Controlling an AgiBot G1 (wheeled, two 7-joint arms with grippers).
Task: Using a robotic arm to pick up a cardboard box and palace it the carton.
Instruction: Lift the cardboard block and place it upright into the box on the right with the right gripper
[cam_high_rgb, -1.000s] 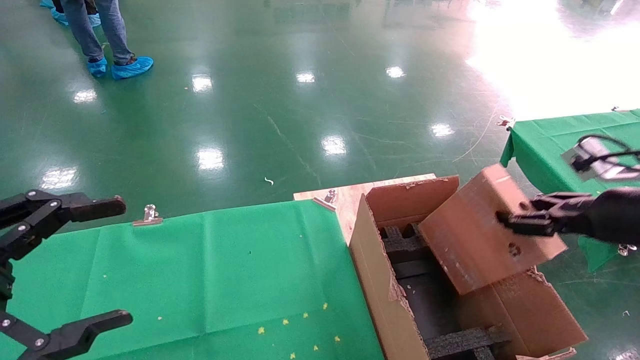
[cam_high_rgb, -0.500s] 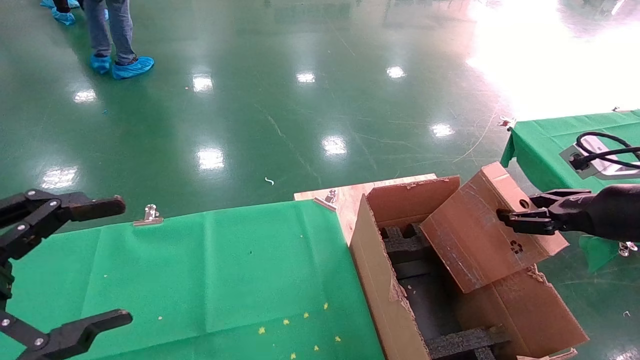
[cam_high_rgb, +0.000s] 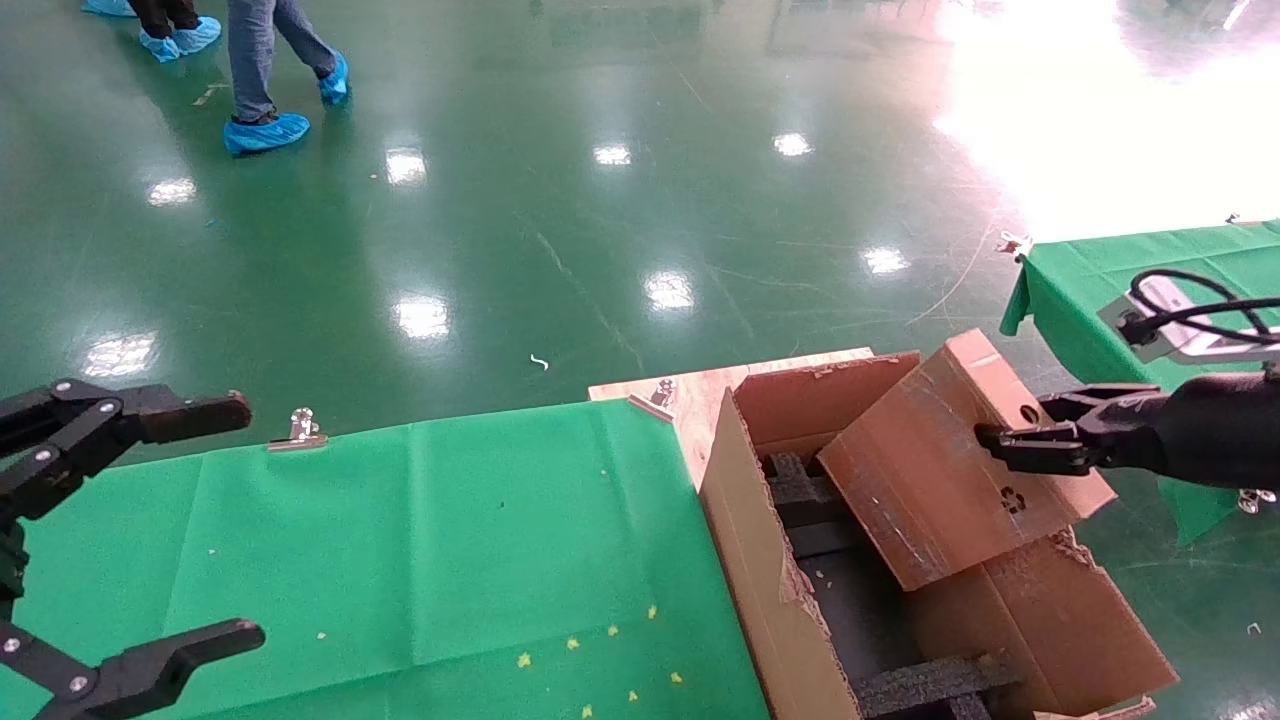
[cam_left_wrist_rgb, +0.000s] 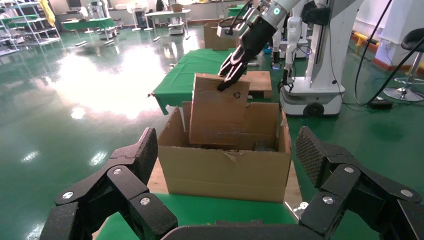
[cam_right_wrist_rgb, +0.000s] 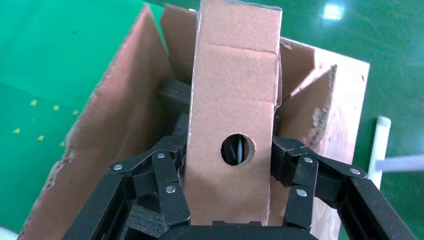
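My right gripper (cam_high_rgb: 1010, 445) is shut on the cardboard box (cam_high_rgb: 935, 485), a small flat brown box with a round hole and a recycling mark. The box hangs tilted, its low end inside the open top of the carton (cam_high_rgb: 760, 580), above the black foam inserts (cam_high_rgb: 810, 500). In the right wrist view the fingers (cam_right_wrist_rgb: 170, 165) clamp both broad faces of the box (cam_right_wrist_rgb: 235, 100), with the carton (cam_right_wrist_rgb: 115, 130) below. The left wrist view shows the box (cam_left_wrist_rgb: 220, 110), the white right arm (cam_left_wrist_rgb: 252, 40) and the carton (cam_left_wrist_rgb: 225, 172). My left gripper (cam_high_rgb: 243, 520) stays open over the green table, holding nothing.
The carton stands on a wooden board (cam_high_rgb: 700, 390) beside the green-clothed table (cam_high_rgb: 450, 530), which has a metal clip (cam_high_rgb: 298, 430) on its far edge. A second green table (cam_high_rgb: 1080, 290) is at the right. A person (cam_high_rgb: 265, 70) walks on the far floor.
The right gripper has carried the box a little to the left and slightly lower into the carton. The person at the back has stepped. The left arm has not moved.
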